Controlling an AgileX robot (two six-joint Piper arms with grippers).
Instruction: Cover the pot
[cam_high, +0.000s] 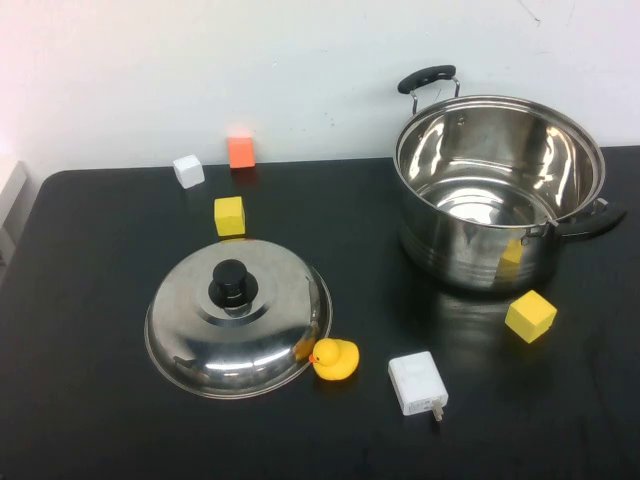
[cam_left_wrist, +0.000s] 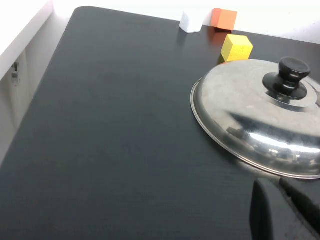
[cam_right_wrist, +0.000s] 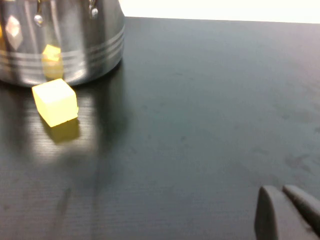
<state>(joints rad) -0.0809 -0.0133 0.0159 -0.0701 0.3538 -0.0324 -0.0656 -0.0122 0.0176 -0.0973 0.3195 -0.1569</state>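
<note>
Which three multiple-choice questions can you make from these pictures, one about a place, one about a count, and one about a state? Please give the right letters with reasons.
1. Where is the rubber duck?
A. inside the pot
B. beside the rim of the lid, on its right
C. on the white block

2. How many yellow blocks are on the table?
A. one
B. two
C. four

3. What is the state of the pot?
A. covered by the lid
B. lying on its side
C. upright and uncovered

Answers: 1 B, the duck sits at the edge of the lid. 2 B, one yellow block lies behind the lid and another yellow block in front of the pot. 3 C, the lid lies on the table, apart from the pot. The left gripper is well short of the lid's rim; the right gripper is over bare table; both have fingers close together.
</note>
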